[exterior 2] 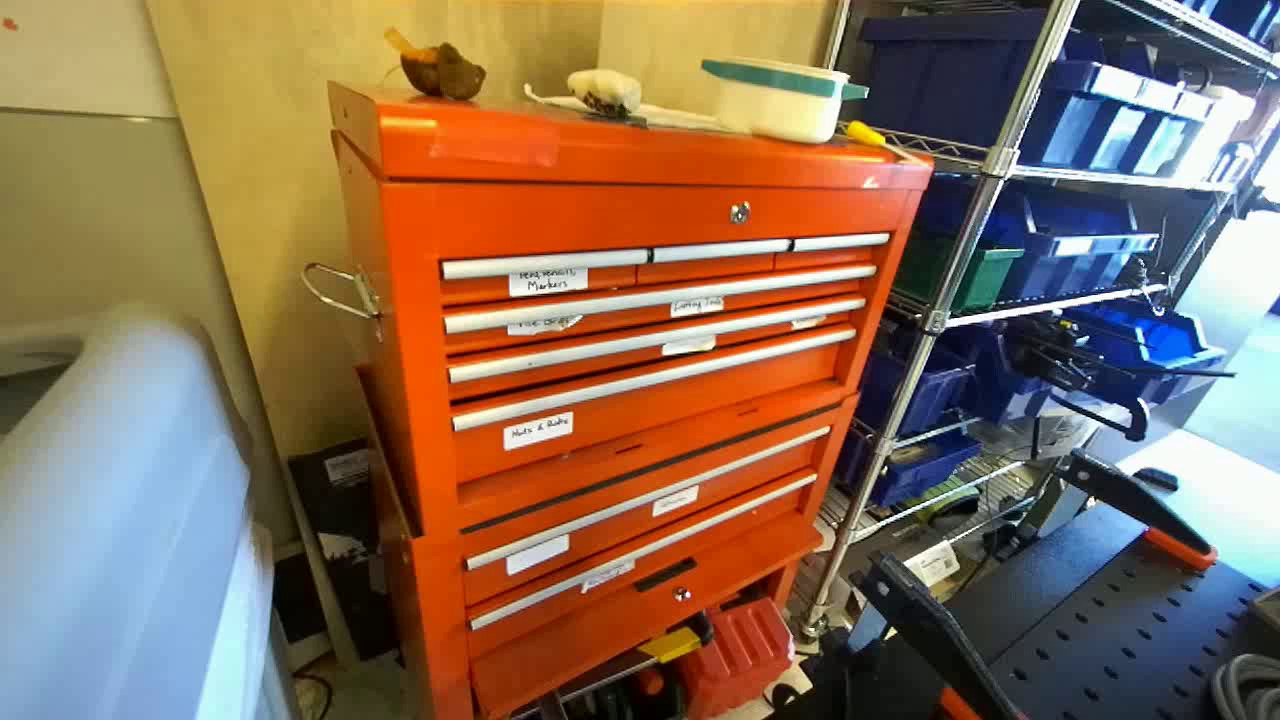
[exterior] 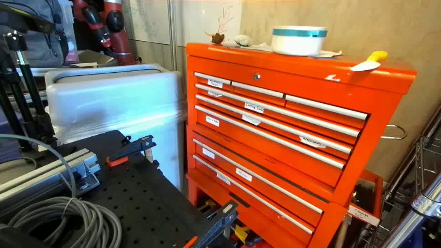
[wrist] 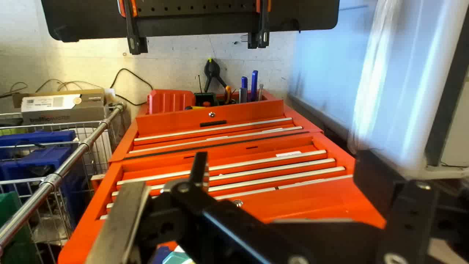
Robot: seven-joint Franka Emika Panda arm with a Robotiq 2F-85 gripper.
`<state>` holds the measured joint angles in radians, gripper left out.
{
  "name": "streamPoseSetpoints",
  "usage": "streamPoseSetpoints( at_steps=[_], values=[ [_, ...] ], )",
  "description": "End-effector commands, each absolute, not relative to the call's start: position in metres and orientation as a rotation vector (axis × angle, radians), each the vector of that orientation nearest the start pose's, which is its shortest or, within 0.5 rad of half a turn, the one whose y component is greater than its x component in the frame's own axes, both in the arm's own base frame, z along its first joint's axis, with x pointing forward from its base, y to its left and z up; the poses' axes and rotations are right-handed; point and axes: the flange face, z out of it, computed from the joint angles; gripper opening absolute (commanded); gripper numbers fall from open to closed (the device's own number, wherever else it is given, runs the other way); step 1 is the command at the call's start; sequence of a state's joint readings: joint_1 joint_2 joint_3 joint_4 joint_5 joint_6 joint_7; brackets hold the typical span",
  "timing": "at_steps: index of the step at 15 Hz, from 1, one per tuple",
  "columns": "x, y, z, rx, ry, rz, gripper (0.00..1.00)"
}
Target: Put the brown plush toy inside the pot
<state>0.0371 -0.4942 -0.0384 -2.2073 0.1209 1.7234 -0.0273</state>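
Observation:
The brown plush toy is a small dark brown lump with an orange part sticking up. It sits on top of the red tool chest at one end, in both exterior views [exterior: 217,38] [exterior 2: 440,74]. The pot is white with a teal band and stands on the same top, away from the toy, in both exterior views [exterior: 298,43] [exterior 2: 775,105]. A bit of its teal shows at the bottom of the wrist view [wrist: 176,258]. My gripper [wrist: 284,170] is open, fingers wide apart and empty, in the wrist view only. The toy is not visible there.
A whitish-grey object [exterior: 242,40] lies between toy and pot. A yellow-handled flat tool [exterior: 372,61] lies beyond the pot. The red tool chest [exterior 2: 560,210] stands beside a wire shelf with blue bins [exterior 2: 1000,240]. A black perforated table [exterior: 144,199] carries clamps and coiled cable.

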Motion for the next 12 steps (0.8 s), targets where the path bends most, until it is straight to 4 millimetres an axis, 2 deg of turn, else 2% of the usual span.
streamPoseSetpoints(
  at_steps=[1, 11, 12],
  values=[
    [0.4041, 0.0080, 0.5731, -3.004, -0.019, -0.018, 1.00],
    [0.4040, 0.0080, 0.5741, -3.004, -0.020, -0.022, 1.00],
    [0.4063, 0.0062, 0.5713, -3.012, 0.023, -0.032, 1.00]
  ],
)
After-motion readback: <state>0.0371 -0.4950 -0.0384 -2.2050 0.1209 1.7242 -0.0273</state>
